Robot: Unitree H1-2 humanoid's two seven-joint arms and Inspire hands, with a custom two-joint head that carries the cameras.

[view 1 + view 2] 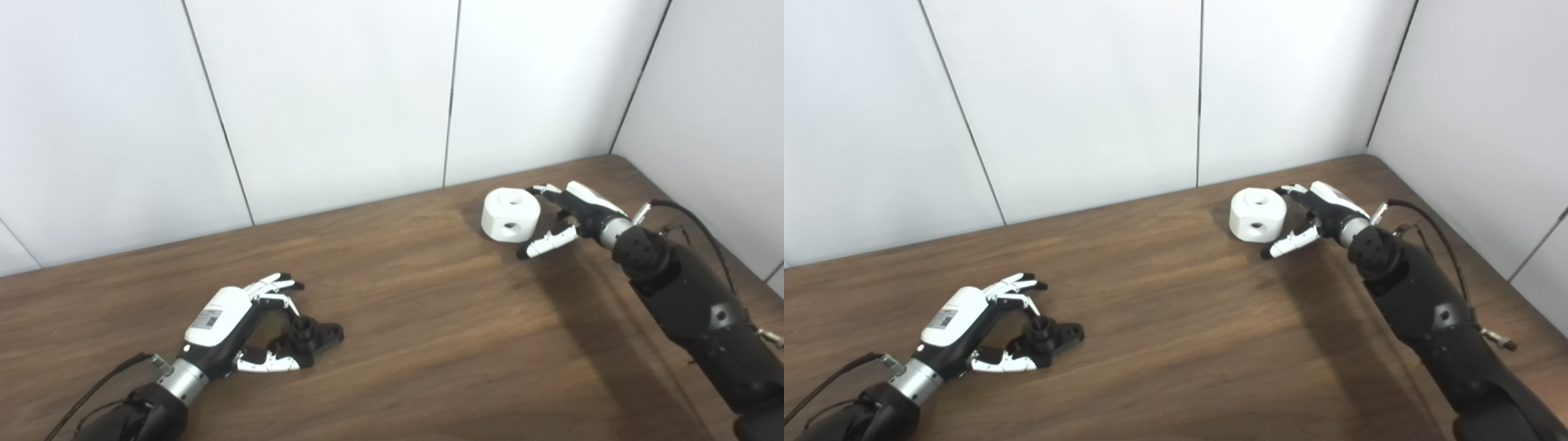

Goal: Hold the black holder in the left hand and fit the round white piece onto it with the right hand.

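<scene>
Small black plastic holder (313, 335) lies at 7 o'clock on brown wooden table (429, 343), bracketed by left hand (245, 318), fingers spread; grip seemingly closed between thumb and index finger. Round white drilled piece (511, 214) at 2 o'clock, flanked by open right hand (566, 217), ungrasped. Lifting, fitting remain.

We see the holder (312, 335) at our table's (429, 343) seven o'clock, left hand (245, 324) around it, round piece (510, 215) at two o'clock, right hand (569, 217) just beside it
</scene>
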